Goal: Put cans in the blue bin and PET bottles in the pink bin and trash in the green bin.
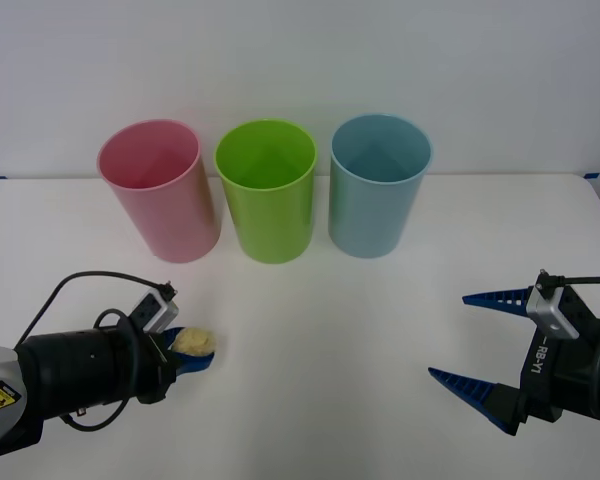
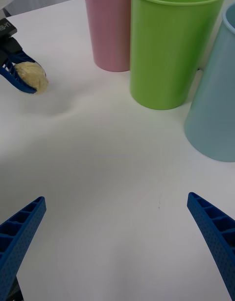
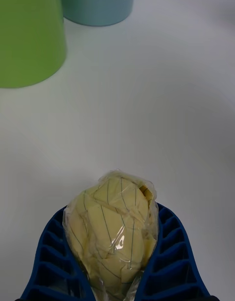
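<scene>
One crumpled, pale-yellow trash ball — film-wrapped — clamped in left gripper; right gripper wide open.

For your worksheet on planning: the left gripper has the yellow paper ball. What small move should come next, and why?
Probably lift the left gripper and carry it toward the green bin. Its fingers are shut on the trash, low near the table, and the bin stands farther back with a tall rim to clear. The right gripper waits open at the right.
</scene>
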